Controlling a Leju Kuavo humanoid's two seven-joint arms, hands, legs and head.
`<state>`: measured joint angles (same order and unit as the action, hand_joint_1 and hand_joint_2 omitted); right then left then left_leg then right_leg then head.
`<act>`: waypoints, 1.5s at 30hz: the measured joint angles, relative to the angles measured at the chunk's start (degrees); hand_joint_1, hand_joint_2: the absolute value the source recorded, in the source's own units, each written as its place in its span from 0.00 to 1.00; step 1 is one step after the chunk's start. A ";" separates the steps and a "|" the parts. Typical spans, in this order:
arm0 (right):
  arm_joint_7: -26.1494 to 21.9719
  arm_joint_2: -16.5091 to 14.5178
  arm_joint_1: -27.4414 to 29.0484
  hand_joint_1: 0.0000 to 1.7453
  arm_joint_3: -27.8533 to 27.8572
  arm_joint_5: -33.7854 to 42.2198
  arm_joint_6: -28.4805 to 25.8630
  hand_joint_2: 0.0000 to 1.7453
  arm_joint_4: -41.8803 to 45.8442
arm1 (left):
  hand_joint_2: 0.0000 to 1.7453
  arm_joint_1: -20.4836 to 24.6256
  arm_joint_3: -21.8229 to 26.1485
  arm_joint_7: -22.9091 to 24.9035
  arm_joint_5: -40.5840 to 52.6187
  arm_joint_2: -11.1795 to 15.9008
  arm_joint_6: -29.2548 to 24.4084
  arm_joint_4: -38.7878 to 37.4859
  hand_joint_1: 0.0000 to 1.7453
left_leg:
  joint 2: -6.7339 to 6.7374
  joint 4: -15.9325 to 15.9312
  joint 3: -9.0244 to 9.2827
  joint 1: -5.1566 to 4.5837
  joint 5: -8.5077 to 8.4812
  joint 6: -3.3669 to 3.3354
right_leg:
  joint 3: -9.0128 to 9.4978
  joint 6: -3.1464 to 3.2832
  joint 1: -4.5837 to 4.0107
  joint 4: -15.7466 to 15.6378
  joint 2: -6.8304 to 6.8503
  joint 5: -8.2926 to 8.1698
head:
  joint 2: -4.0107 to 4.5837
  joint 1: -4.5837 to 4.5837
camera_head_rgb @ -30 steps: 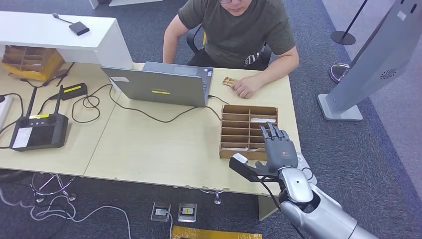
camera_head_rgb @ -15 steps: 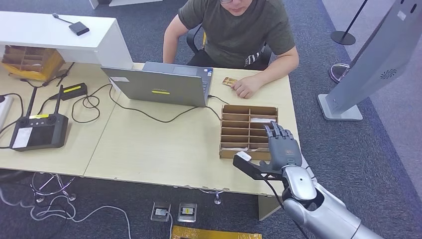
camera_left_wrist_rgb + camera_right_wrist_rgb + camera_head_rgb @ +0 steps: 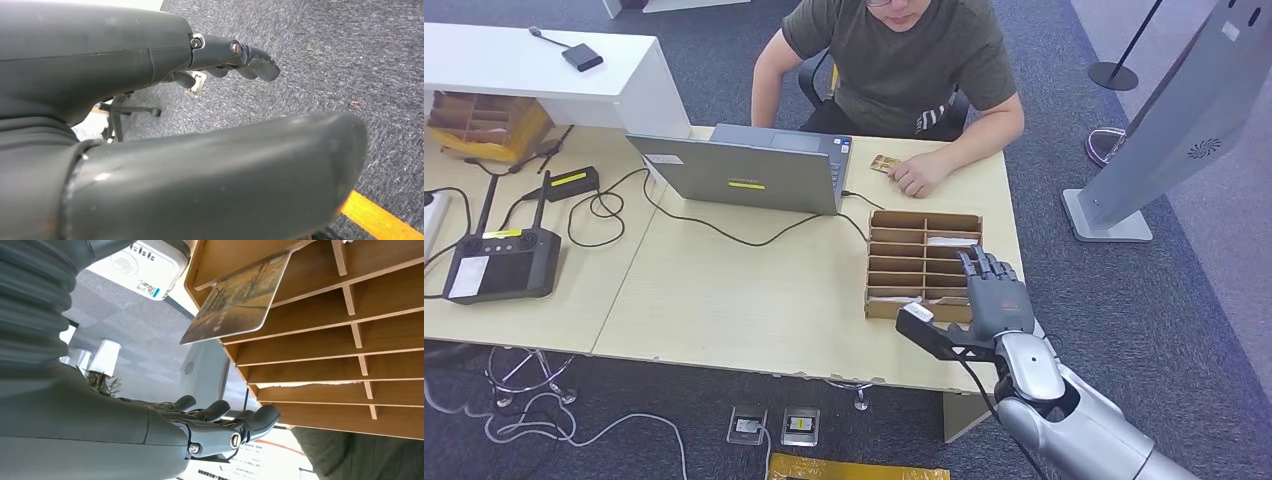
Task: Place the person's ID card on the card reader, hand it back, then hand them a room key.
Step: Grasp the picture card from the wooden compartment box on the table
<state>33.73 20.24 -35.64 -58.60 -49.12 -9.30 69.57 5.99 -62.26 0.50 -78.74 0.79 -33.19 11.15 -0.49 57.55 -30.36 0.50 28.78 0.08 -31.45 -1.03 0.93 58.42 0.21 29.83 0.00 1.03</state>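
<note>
A person (image 3: 894,60) sits behind the desk, one hand resting beside a small tan card (image 3: 885,163) on the tabletop. A wooden slotted card holder (image 3: 922,262) stands near the desk's right edge with white cards (image 3: 951,241) in some slots. My right hand (image 3: 990,303) hovers over the holder's near right corner, fingers stretched out, thumb apart, holding nothing. In the right wrist view a picture-printed card (image 3: 235,300) sticks out of a slot of the holder (image 3: 325,365), apart from my fingers (image 3: 225,425). A white card reader (image 3: 142,262) lies beside the holder. My left hand (image 3: 150,100) hangs over carpet, empty.
An open grey laptop (image 3: 754,170) with a black cable stands mid-desk. A black controller (image 3: 499,262) with antennas and cables lies at the left, behind it a white shelf (image 3: 544,65) and a cardboard box (image 3: 484,120). A grey kiosk (image 3: 1174,120) stands on the right.
My right hand has drifted slightly right and back toward me over the holder's corner. The person and the tan card have not moved.
</note>
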 joint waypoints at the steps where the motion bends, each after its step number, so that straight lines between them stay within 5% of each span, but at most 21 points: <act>1: -0.04 0.00 -0.05 0.00 -0.02 0.10 0.03 1.00 0.00 | 0.00 0.00 -0.04 0.01 -0.02 0.00 -0.03 0.00 0.00 | 0.00 0.00 0.00 0.00 0.00 0.00 | 0.00 0.00 0.00 0.00 0.00 0.00 | 0.00 0.01; 26: -0.33 0.13 -0.34 0.00 -1.44 1.10 1.66 1.00 0.00 | 0.00 0.00 -0.24 0.01 -0.30 0.00 -0.27 0.00 0.00 | 0.00 0.00 0.01 0.00 0.00 0.00 | 0.00 0.00 0.00 0.00 0.00 0.00 | 0.00 0.01; 27: -0.33 0.13 -0.34 0.17 -1.46 1.08 1.89 1.00 0.00 | 0.00 0.00 -0.24 0.01 -0.38 0.00 -0.27 0.00 0.00 | 0.00 0.00 0.01 0.00 0.00 0.00 | 0.00 0.00 0.00 0.00 0.00 0.00 | 0.00 0.01; 30: -0.33 0.13 -0.34 0.92 -1.63 1.04 2.31 1.00 0.00 | 0.00 0.00 -0.25 0.01 -0.49 0.00 -0.26 0.00 0.00 | 0.00 0.00 0.01 0.00 0.00 0.00 | 0.00 0.00 0.00 0.00 0.00 0.00 | 0.00 0.01; 31: -0.33 0.14 -0.34 1.00 -1.67 1.04 2.39 1.00 0.00 | 0.00 0.00 -0.25 0.01 -0.49 0.00 -0.26 0.00 0.00 | 0.00 0.00 0.01 0.00 0.00 0.00 | 0.00 0.00 0.00 0.00 0.00 0.00 | 0.00 0.01; 45: -0.13 0.55 -0.40 1.00 -1.79 1.54 3.01 1.00 0.00 | 0.00 0.00 -0.25 -0.02 -0.58 0.00 -0.09 0.00 0.00 | 0.00 0.00 0.01 0.00 0.00 0.00 | 0.00 0.00 0.00 0.00 0.00 0.00 | 0.00 0.01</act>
<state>33.59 20.79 -36.04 -60.39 -47.59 -6.29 69.57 5.99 -62.51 0.48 -79.32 0.79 -33.29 11.15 -0.49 57.55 -30.35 0.50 28.78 0.08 -31.45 -1.03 0.93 58.42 0.21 29.83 0.00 1.04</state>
